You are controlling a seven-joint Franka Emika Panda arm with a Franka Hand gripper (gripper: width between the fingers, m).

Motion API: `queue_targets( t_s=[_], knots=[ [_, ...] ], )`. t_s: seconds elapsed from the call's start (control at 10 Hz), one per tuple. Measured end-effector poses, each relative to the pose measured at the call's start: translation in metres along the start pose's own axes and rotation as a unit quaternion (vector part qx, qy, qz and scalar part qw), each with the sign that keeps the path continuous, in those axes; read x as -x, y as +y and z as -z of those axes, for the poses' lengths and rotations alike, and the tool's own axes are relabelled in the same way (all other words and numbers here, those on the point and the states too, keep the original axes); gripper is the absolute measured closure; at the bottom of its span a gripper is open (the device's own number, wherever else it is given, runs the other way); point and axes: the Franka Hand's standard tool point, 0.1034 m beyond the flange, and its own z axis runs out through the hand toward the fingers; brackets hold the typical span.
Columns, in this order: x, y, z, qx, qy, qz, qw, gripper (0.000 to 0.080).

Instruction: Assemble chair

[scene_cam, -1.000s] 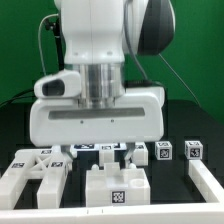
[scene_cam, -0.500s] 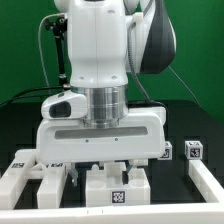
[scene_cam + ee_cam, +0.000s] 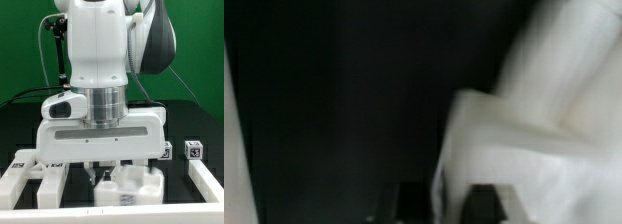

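Exterior view: gripper (image 3: 103,176), jaws partly closed, sits low beside the tilted, tagged white chair block (image 3: 130,187), probably pushing, not lifting.

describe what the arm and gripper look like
The arm is glossy white with rounded casings and a black joint cover. A black cable runs alongside it. A ribbed grey wrist ring sits above the gripper, whose body is a wide white box with a grey stripe.

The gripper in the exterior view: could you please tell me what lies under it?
A blurred white chair part lies under the gripper. Whether it is gripped is unclear because of the blur.
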Motion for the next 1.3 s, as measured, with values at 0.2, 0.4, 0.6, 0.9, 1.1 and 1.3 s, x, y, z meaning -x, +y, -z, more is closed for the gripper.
queue_targets(
  t_s=[0.2, 0.4, 0.6, 0.9, 1.1, 1.3],
  knots=[
    [0.0, 0.0, 0.0, 0.0, 0.001, 0.0, 1.0, 0.0769],
    [0.0, 0.0, 0.0, 0.0, 0.001, 0.0, 1.0, 0.0769],
    [0.0, 0.0, 0.0, 0.0, 0.001, 0.0, 1.0, 0.0769],
    [-0.012, -0.018, 0.001, -0.002, 0.007, -0.008, 1.0, 0.0769],
    [-0.023, -0.043, 0.0, -0.004, 0.021, -0.014, 1.0, 0.0769],
    [-0.024, -0.064, 0.0, -0.005, 0.035, -0.01, 0.999, 0.0769]
  ],
)
